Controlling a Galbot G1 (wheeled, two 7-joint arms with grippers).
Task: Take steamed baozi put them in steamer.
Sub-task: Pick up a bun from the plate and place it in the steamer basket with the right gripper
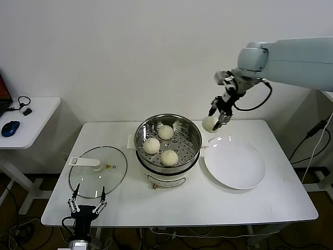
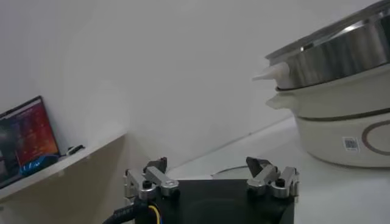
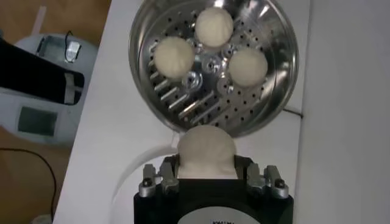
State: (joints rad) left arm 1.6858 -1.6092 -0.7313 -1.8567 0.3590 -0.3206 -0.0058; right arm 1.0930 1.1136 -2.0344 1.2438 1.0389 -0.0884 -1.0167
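At the near edge of the desk, the left gripper is sitting low with its fingers spread wide apart, holding nothing. Just beyond it a glass lid is lying flat. In the middle of the desk the steamer is standing open, with three buns resting on its perforated tray. To its right a white plate is lying bare. Farther back, the right gripper is hanging in the air beside the steamer's far right rim, its fingers clamping a fourth bun.
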